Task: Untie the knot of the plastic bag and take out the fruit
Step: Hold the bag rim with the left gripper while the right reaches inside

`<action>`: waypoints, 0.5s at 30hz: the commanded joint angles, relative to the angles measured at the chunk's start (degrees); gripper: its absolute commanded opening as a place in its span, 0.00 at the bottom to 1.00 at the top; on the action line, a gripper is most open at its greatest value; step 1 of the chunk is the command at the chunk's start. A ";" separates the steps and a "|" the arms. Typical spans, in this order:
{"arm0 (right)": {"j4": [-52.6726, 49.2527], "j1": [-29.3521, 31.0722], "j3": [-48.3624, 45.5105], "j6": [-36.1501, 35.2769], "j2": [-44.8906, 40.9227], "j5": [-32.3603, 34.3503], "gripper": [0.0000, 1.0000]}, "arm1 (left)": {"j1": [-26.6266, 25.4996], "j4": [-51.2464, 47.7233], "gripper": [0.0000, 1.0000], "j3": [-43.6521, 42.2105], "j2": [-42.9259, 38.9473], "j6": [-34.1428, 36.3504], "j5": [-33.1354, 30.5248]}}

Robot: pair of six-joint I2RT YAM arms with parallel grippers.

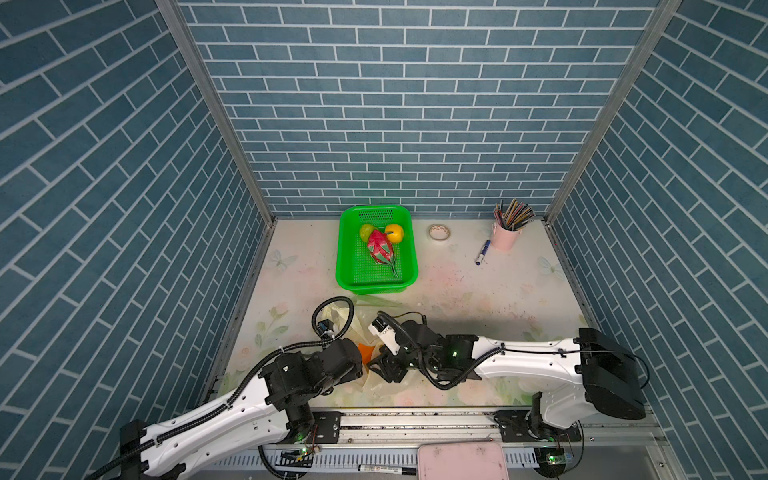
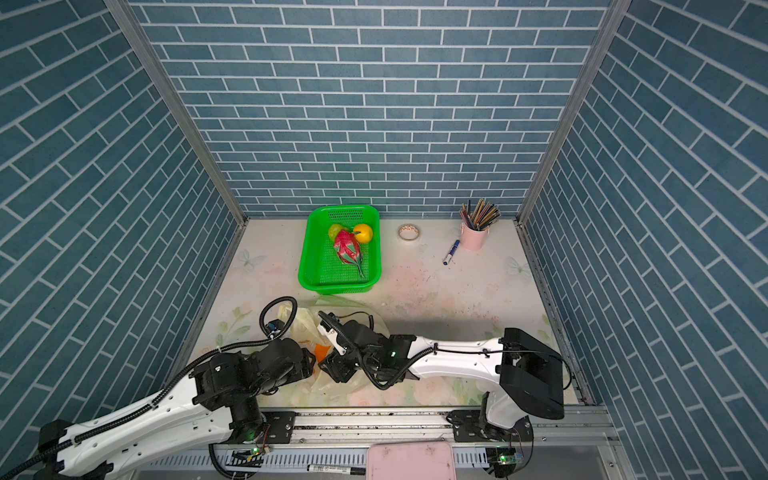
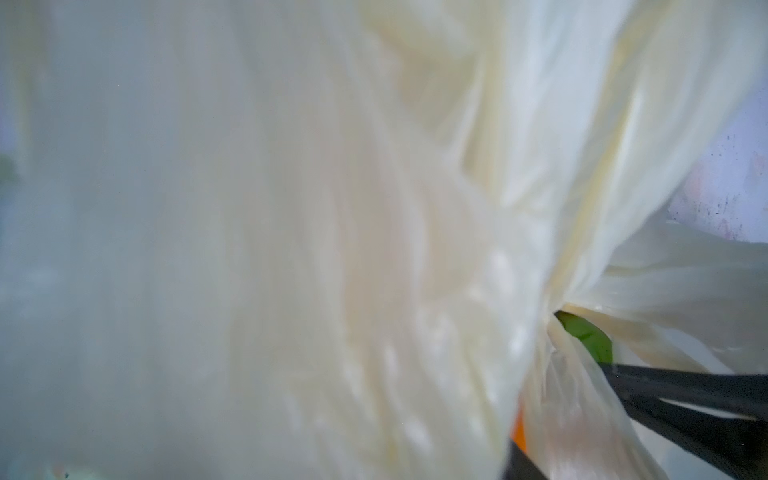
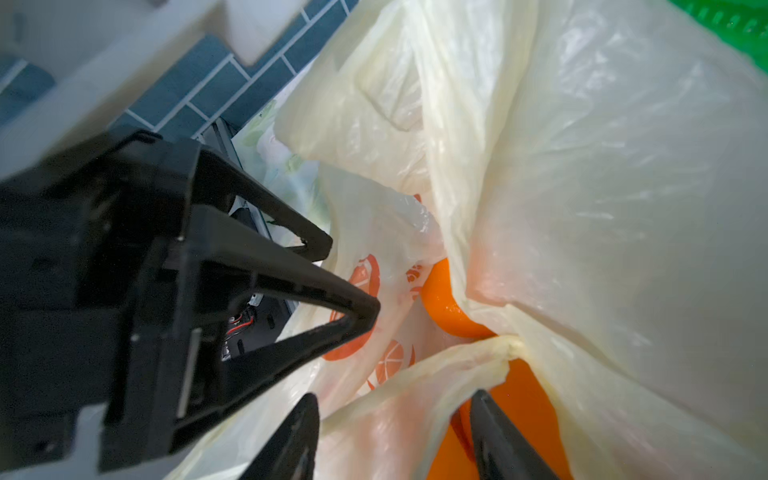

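**Both arms at the open bag, three fruits in the basket**

In both top views the plastic bag (image 1: 361, 322) (image 2: 307, 320) lies crumpled on the near middle of the desk (image 1: 478, 299). The left arm (image 1: 216, 415) and right arm (image 1: 528, 357) meet over it. An orange (image 1: 365, 352) shows between the two wrists. Farther back stands a green basket (image 1: 370, 276). It holds a dragon fruit (image 1: 380, 247), a green fruit (image 1: 366, 231) and a yellow-orange fruit (image 1: 395, 233), all bunched together. A tape roll (image 1: 439, 232), a pen (image 1: 483, 252) and a pink cup (image 1: 505, 239) of pencils sit to the right, near the back wall.

In the left wrist view, pale bag film fills nearly everything, close and blurred. Its folds gather to a pinch, and beside that is a green patch (image 3: 590, 338) that I cannot identify. A black bar (image 3: 685, 399) crosses one corner, and I cannot tell whose it is.

In the right wrist view the bag's mouth gapes, with the orange inside. The right fingers (image 4: 494, 436) stand apart astride a fold of the bag's rim. One is outside the film and the other is inside, beside the orange. The left fingers (image 4: 291, 278) are also apart, their tips at the film printed with orange slices. I cannot tell whether they touch it.
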 commanded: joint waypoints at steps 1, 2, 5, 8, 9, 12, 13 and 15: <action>-3.28 -0.14 1.05 1.31 -4.44 -4.24 0.64 | 2.26 0.45 0.69 -0.45 -0.97 2.02 -0.62; -4.14 -0.14 0.32 1.28 -6.54 -4.81 0.65 | 3.19 1.15 0.69 -0.46 -0.99 2.98 0.13; -8.37 -0.14 -1.76 1.58 -14.01 -5.17 0.68 | 6.63 1.11 0.68 0.78 -0.50 6.19 1.58; -12.36 -0.14 -3.25 2.57 -20.77 -3.50 0.69 | 8.22 0.56 0.68 2.87 0.29 8.25 1.43; -13.29 -0.14 -3.31 2.85 -22.86 -2.71 0.70 | 8.66 0.75 0.68 3.70 0.51 8.96 1.41; -14.04 -0.16 -1.87 2.53 -26.06 -1.54 0.72 | 9.71 1.69 0.68 5.88 1.58 10.76 1.58; -14.03 -0.24 -0.75 1.98 -26.03 -1.39 0.72 | 10.06 1.90 0.68 6.44 2.02 11.38 1.67; -13.04 -0.27 1.44 0.33 -24.41 -2.26 0.70 | 10.61 1.73 0.68 7.40 2.75 12.07 1.67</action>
